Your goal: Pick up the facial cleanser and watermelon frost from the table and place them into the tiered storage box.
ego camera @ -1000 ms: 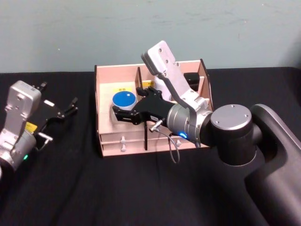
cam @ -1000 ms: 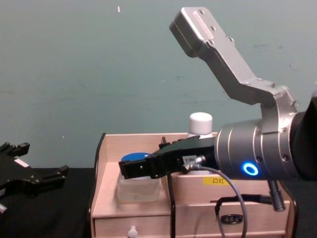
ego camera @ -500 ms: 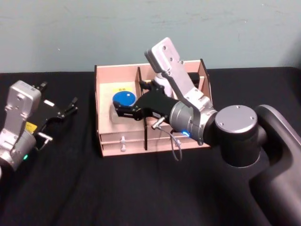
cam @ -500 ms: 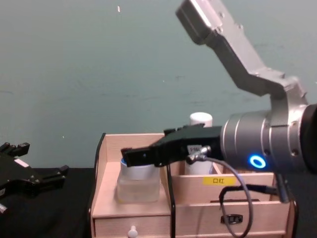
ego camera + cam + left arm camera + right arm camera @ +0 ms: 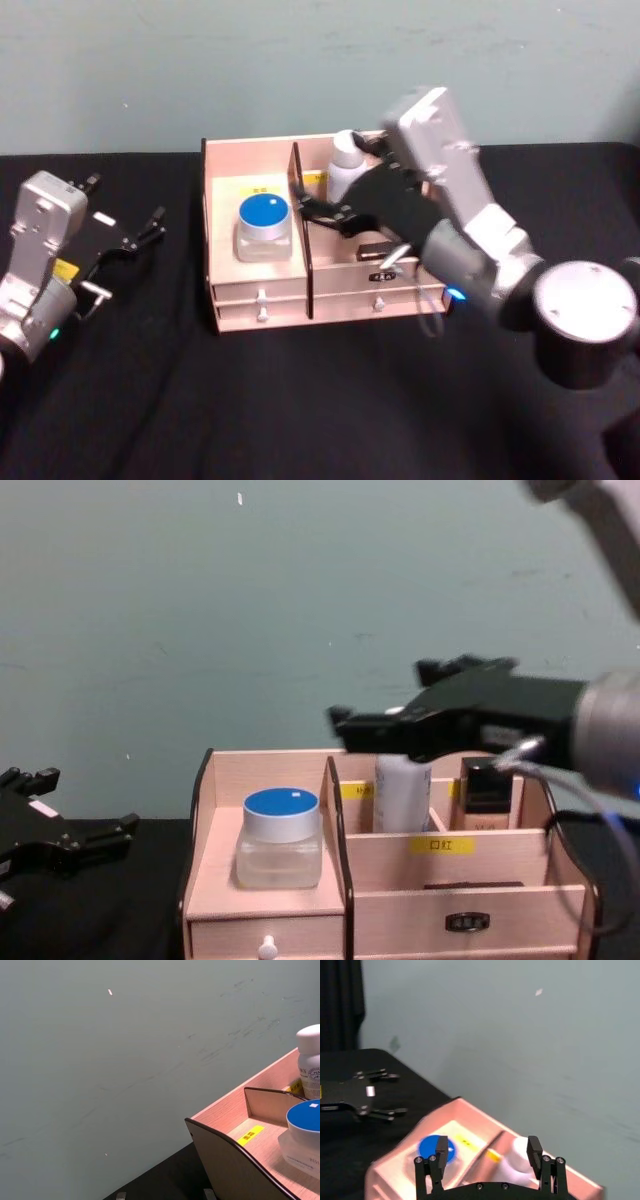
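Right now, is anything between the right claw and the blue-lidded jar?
Nothing visible is. The right claw hangs open above the centre divider of the tiered storage box; the blue-lidded jar stands uncovered in the left compartment. The left claw idles beside the box.

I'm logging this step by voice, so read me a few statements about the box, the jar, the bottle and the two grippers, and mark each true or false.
1. The blue-lidded jar stands in the left compartment of the box. True.
2. The right gripper is shut on the jar. False: it is open, above the box, and holds nothing.
3. A white bottle stands upright in a back compartment, right of the divider. True.
4. The left gripper is over the box. False: it is out to the left of the box, over the black table.
5. A front drawer is pulled open. False: both drawers are closed.
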